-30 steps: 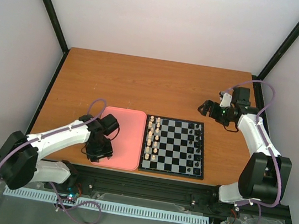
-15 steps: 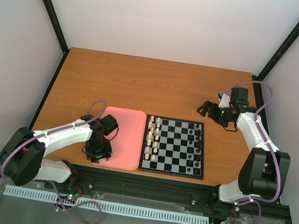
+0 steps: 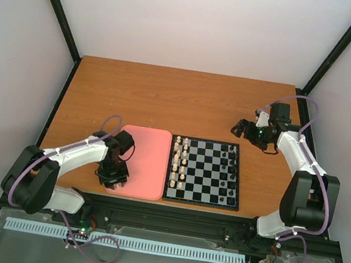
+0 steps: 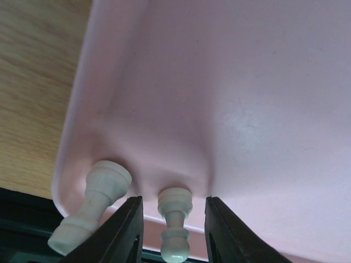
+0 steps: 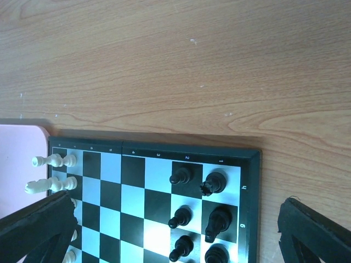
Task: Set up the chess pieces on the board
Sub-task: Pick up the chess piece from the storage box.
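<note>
Overhead, the left pincer (image 3: 112,174) is seen low over the tray's (image 3: 151,146) near corner. At its wrist, a white piece (image 4: 174,220) is straddled by half-open jaws, ungripped; closing is called for next. Right wrist: the right pincer (image 5: 175,227) is held wide, empty.

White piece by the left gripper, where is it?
Left wrist view: white piece in the pink tray's corner, between the left gripper's fingers, beside another white piece.

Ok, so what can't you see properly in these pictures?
- Top view: the chess pieces on the board are too small to name.
- Top view: the left gripper hides the two cream pieces in the pink tray.
- Right wrist view: the bottom edge cuts off most of the board.
</note>
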Robot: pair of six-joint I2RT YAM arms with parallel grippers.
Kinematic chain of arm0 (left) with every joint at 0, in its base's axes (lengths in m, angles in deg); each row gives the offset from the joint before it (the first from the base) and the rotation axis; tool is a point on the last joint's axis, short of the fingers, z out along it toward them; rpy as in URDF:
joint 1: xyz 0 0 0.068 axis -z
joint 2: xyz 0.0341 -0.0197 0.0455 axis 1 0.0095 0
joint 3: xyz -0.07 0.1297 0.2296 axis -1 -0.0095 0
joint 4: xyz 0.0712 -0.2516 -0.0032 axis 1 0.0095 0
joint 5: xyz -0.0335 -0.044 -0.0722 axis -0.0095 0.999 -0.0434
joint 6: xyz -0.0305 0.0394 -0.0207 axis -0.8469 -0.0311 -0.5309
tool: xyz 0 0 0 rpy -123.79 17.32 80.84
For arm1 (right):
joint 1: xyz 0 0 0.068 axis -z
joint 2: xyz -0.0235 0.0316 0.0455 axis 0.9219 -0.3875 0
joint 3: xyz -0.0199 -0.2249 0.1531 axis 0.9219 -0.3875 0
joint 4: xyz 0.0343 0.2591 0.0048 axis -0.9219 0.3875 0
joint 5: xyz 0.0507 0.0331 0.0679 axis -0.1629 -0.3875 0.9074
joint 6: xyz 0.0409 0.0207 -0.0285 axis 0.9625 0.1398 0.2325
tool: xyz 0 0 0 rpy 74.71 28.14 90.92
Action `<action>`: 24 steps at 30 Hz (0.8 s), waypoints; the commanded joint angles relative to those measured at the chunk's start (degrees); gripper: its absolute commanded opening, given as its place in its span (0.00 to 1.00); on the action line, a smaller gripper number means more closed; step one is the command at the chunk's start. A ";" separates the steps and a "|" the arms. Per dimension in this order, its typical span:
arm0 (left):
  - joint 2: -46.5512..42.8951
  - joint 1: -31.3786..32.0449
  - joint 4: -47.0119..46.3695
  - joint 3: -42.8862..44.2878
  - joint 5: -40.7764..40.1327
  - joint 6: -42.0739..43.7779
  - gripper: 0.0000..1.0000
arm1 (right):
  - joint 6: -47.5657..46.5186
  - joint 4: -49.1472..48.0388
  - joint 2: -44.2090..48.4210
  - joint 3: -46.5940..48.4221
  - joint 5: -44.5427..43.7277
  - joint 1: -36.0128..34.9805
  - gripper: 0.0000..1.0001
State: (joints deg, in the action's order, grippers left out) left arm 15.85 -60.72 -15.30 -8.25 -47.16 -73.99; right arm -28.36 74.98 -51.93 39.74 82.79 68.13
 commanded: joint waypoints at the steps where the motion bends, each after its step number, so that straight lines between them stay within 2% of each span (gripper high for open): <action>1: 0.88 -1.82 0.09 2.32 -0.18 3.70 0.33 | -0.89 -0.63 -0.60 1.37 -0.41 -0.05 1.00; 10: 1.69 -1.81 -1.02 1.88 2.72 4.49 0.28 | -0.74 -0.61 -0.61 1.04 -1.23 -0.05 1.00; 15: 0.54 -1.84 -0.77 0.93 3.53 4.79 0.15 | -0.45 -0.73 -0.43 0.63 -1.45 -0.05 1.00; 20: 0.19 -1.81 -0.84 0.86 3.66 4.82 0.09 | -0.51 -0.55 -0.19 0.55 -1.81 -0.05 1.00; 24: -0.64 -1.27 1.79 4.05 3.85 5.99 0.05 | -0.72 -0.19 -0.14 0.84 -1.94 -0.05 1.00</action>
State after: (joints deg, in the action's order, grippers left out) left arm 16.79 -62.08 -15.58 -7.39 -44.12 -69.38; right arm -28.49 75.00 -51.95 39.76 81.46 68.13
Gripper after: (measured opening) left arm 0.119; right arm 0.999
